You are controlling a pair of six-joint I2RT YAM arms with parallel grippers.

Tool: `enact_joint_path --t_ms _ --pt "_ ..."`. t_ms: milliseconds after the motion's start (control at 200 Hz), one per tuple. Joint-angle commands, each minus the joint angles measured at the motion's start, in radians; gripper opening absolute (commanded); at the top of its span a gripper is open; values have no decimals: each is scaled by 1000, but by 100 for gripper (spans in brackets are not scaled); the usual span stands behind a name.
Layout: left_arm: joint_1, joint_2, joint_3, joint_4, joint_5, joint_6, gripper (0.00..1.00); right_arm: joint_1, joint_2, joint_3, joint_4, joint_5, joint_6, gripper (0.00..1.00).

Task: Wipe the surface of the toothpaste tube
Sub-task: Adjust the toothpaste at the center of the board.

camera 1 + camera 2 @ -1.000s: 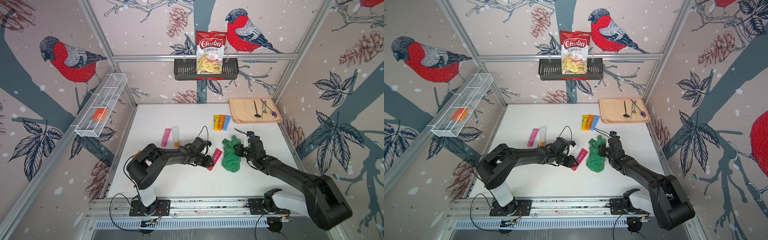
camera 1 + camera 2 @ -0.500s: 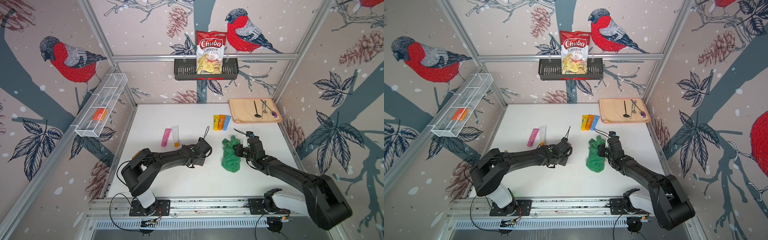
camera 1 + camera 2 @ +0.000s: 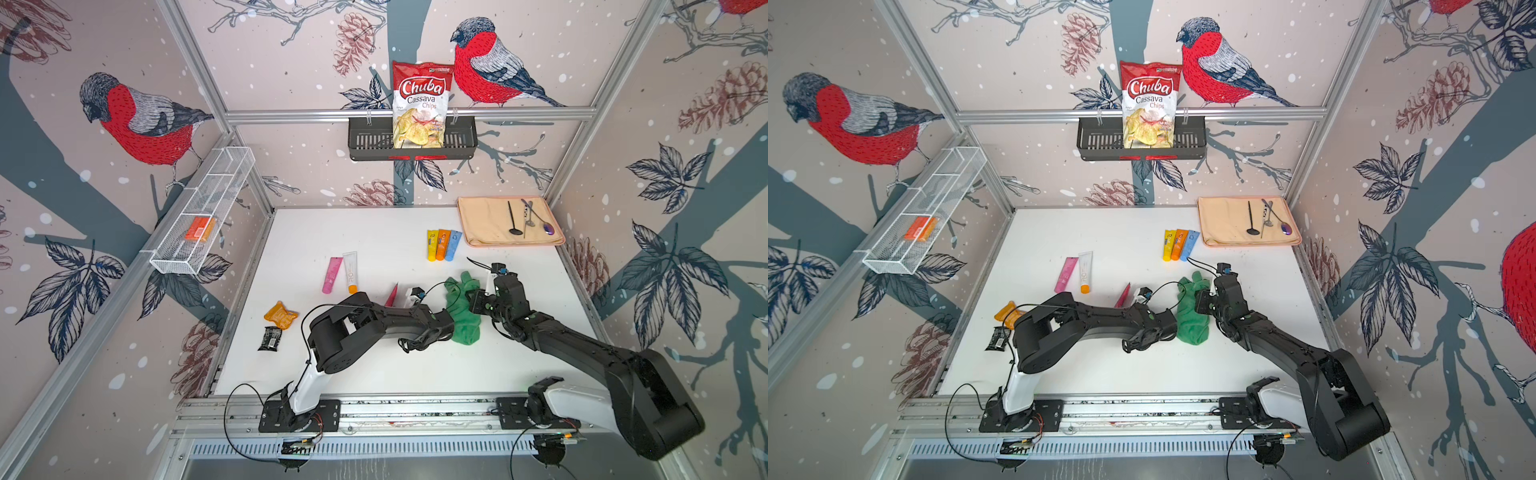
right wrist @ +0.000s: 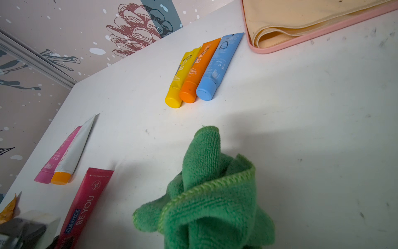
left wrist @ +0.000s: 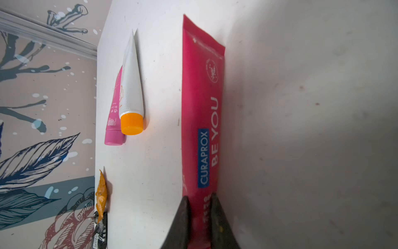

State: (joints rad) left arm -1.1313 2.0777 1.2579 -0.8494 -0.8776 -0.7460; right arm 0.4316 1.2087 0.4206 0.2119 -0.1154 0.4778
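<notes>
The red toothpaste tube (image 5: 201, 103), printed CURAPROX BE YOU, is clamped near its cap end by my left gripper (image 5: 199, 197), which is shut on it. In both top views only the tube's flat crimped end (image 3: 392, 294) (image 3: 1123, 294) pokes out behind the left forearm, close above the white table (image 3: 374, 232). The green cloth (image 3: 464, 318) (image 4: 211, 194) is bunched just right of the left wrist. My right gripper (image 3: 473, 302) is shut on the cloth, which hides its fingers in the right wrist view. The tube (image 4: 85, 204) lies a little left of the cloth there.
A pink tube (image 3: 332, 274) and a white tube with an orange cap (image 3: 351, 272) lie left of centre. Yellow, orange and blue tubes (image 3: 444, 244) sit farther back, beside a beige mat (image 3: 482, 226) with utensils. An orange wrapper (image 3: 280, 315) and a black packet (image 3: 270, 337) lie near the left edge.
The tube lay flat to the right of my left gripper. The left gripper has since closed on it and turned, and the left wrist has moved right, up against the cloth. The right arm held still.
</notes>
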Motion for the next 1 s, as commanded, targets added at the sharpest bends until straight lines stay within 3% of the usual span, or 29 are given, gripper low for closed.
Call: enact_joint_path --t_ms 0,255,385,475,610,810,996 --pt "-28 14 24 -17 59 -44 22 2 1 3 32 -6 11 10" --pt "-74 -139 -26 228 362 83 53 4 5 6 30 -9 10 10" --pt "-67 -264 -61 279 403 98 60 7 1 4 30 -9 11 10" --pt "-30 -378 -115 319 423 116 64 7 3 5 32 -9 10 10" --pt "95 -565 -253 424 480 167 75 11 6 7 32 -12 10 10" --pt "265 -716 -462 582 602 234 77 14 18 11 34 -18 9 10" --pt "298 -706 -548 662 654 275 74 16 33 17 38 -29 8 10"
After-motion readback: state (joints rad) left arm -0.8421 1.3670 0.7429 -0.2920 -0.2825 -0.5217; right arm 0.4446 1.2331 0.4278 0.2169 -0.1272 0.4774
